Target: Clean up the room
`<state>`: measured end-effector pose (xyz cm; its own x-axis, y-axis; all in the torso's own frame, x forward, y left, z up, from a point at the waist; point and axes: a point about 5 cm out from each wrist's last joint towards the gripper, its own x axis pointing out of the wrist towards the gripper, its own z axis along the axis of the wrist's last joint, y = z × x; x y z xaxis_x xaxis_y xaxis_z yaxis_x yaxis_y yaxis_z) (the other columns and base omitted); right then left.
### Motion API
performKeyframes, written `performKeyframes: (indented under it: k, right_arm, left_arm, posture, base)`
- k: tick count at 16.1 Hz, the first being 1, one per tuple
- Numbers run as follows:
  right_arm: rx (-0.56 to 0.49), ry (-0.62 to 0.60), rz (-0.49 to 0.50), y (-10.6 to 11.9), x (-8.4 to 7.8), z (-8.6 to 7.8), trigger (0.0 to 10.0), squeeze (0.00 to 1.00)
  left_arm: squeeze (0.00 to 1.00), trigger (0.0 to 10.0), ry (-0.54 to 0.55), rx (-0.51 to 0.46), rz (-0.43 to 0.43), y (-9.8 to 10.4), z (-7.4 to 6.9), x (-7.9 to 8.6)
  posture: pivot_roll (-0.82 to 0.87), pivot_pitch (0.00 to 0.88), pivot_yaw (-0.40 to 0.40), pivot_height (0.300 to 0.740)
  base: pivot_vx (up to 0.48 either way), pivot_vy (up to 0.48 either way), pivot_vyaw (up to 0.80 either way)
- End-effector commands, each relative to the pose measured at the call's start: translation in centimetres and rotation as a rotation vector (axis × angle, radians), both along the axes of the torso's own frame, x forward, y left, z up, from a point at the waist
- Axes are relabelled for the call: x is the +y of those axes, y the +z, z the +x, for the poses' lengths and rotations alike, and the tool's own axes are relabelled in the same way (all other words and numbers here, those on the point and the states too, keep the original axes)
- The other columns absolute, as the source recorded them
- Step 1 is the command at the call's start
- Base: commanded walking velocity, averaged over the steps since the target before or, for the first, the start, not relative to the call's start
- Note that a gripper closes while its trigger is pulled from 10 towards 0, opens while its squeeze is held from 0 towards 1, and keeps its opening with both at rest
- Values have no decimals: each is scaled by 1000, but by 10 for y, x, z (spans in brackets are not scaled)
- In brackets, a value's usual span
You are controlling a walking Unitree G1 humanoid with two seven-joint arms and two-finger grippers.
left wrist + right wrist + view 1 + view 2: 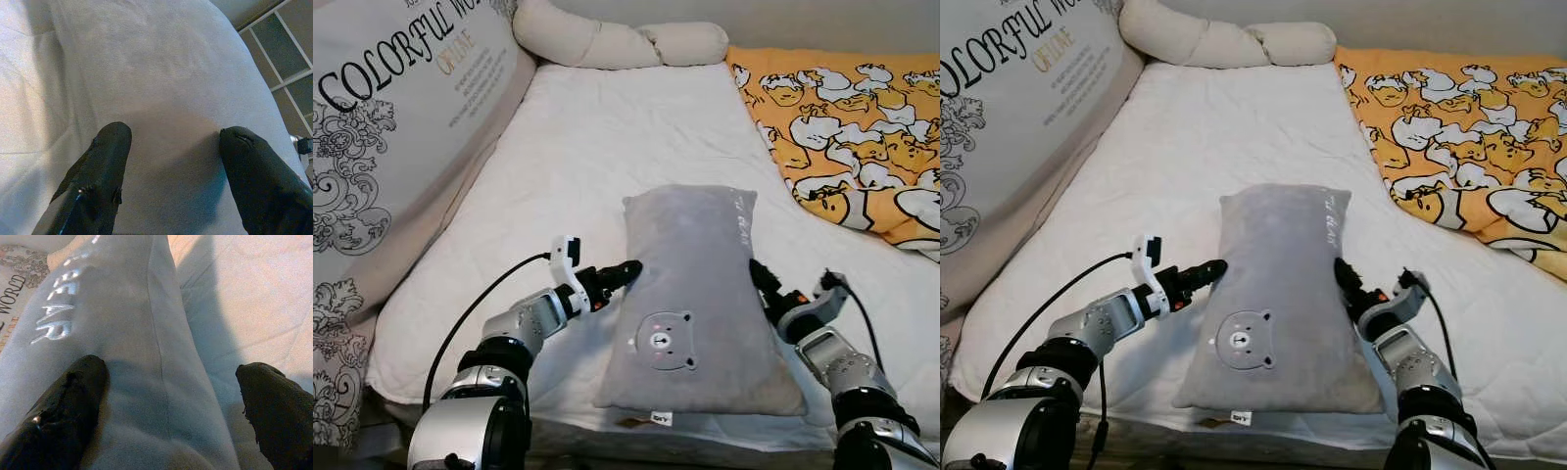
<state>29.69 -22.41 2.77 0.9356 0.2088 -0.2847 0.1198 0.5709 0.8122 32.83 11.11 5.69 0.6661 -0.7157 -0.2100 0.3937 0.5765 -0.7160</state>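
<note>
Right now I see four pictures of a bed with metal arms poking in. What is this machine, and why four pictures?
It is a walking humanoid robot tidying a room. The two wide pictures come from the twin cameras in its head, looking down at a white mattress. On it lie a grey bear pillow, a yellow duck-print blanket, a cream bolster and a large lettered cushion. The two close-ups come from cameras on its wrists, looking along the black fingers. The left gripper and right gripper press against the pillow's two sides, fingers spread. Neither is clamped on it.
</note>
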Motion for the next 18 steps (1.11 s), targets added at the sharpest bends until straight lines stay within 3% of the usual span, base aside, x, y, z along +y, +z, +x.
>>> performKeyframes:
  k: [1,3,5,6,7,8,9,10,11,18]
  right_arm:
    - [-16,40,95,1,12,3,10000,1000]
    - [-3,156,112,-5,30,0,10000,1000]
    - [-1,217,69,-6,38,-2,10000,1000]
    - [-22,237,68,-4,42,0,10000,0]
    - [-28,241,73,-3,44,2,10000,0]
    - [-9,249,51,-4,45,3,3686,0]
    - [22,289,-12,-8,47,1,0,0]
    - [26,309,-43,-9,49,1,0,0]
    - [30,322,-73,-10,49,0,0,0]
    - [37,324,-115,-3,57,12,0,0]
  left_arm:
    - [1000,10000,-34,7,22,1,1,-11]
    - [1000,10000,-72,10,-27,1,-1,-27]
    - [1000,10000,-101,11,-32,0,-4,-35]
    - [1000,10000,-123,11,-17,-2,-6,-40]
    - [1000,10000,-153,14,-12,-4,-9,-45]
    - [1000,6627,-162,10,-13,-4,-10,-48]
    - [863,1569,-162,5,-14,-3,-9,-48]
    - [400,0,-161,4,-15,-3,-9,-47]
    - [0,0,-158,4,-18,-2,-9,-47]
    - [0,0,-141,16,23,-2,-6,-42]
  posture:
    - [-45,0,26,740]
    - [-43,0,21,740]
    - [-41,0,16,740]
    - [-43,0,18,740]
    - [-49,0,25,740]
    - [-50,0,26,740]
    - [-50,0,24,740]
    - [-48,0,23,740]
    - [-45,0,20,740]
    - [-41,0,27,740]
  base:
    - [0,0,0]
    - [0,0,0]
    - [0,0,0]
    - [0,0,0]
    - [0,0,0]
    - [0,0,0]
    - [0,0,0]
    - [0,0,0]
    - [0,0,0]
    - [0,0,0]
